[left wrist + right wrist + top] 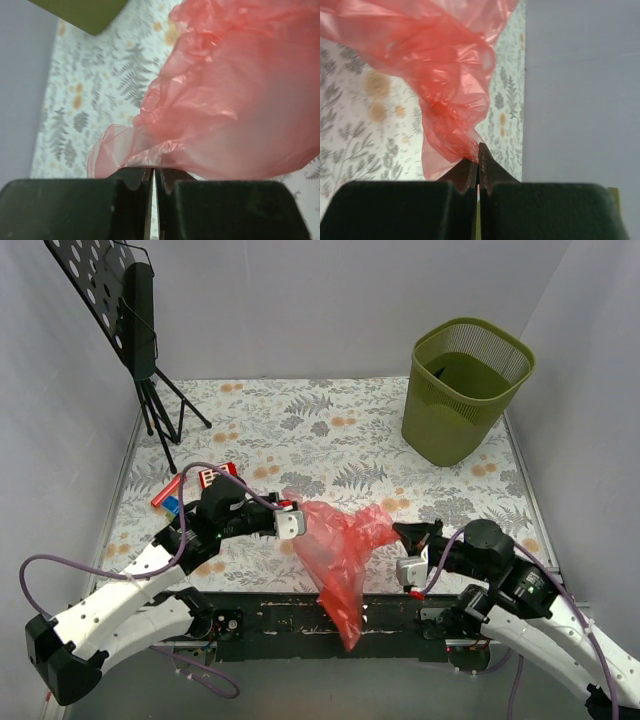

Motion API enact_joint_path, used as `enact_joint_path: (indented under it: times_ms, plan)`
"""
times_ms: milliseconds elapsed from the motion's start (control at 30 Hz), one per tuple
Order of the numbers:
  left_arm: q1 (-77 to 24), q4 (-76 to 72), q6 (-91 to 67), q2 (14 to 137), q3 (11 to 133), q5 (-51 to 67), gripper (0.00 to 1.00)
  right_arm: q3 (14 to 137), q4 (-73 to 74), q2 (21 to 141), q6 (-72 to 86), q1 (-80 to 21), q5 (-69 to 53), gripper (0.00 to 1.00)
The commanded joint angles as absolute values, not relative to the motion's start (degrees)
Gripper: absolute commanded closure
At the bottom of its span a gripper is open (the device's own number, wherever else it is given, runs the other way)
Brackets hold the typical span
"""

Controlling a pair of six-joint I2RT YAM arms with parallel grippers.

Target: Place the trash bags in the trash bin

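Observation:
A billowy translucent red trash bag (340,550) hangs stretched between my two grippers near the table's front edge, its tail drooping over the edge. My left gripper (292,523) is shut on the bag's left edge; in the left wrist view the film (235,100) is pinched at the closed fingertips (153,170). My right gripper (403,533) is shut on the bag's right edge, and red plastic (445,75) gathers into its tips (478,159). The olive-green mesh trash bin (464,390) stands upright at the far right of the table, apart from both arms.
A black music stand (130,310) rises at the far left. Small red toy pieces (200,485) lie behind the left arm. White walls close the floral tabletop (300,430) on three sides.

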State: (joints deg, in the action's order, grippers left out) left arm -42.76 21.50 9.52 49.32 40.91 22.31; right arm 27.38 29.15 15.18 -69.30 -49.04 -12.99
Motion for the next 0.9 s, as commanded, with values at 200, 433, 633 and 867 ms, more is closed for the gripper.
enact_joint_path:
  times_ms: [200,433,633,867]
  plan:
    - [-42.63,15.61,-6.49,52.48,52.38,12.07,1.0,41.4,0.58,38.92,-48.5,-49.04,8.78,0.99]
    - [-42.71,-25.37,11.48,63.69,68.95,0.8,1.0,52.34,-44.62,53.94,-74.6,-49.04,0.53,0.99]
    - [-42.71,-42.53,30.64,71.45,78.13,7.45,1.0,66.7,-59.31,64.24,-81.03,-49.04,-7.37,0.99]
    - [-42.8,-55.79,48.07,77.41,84.61,23.19,1.0,77.31,-66.36,70.2,-85.17,-49.04,-12.92,0.99]
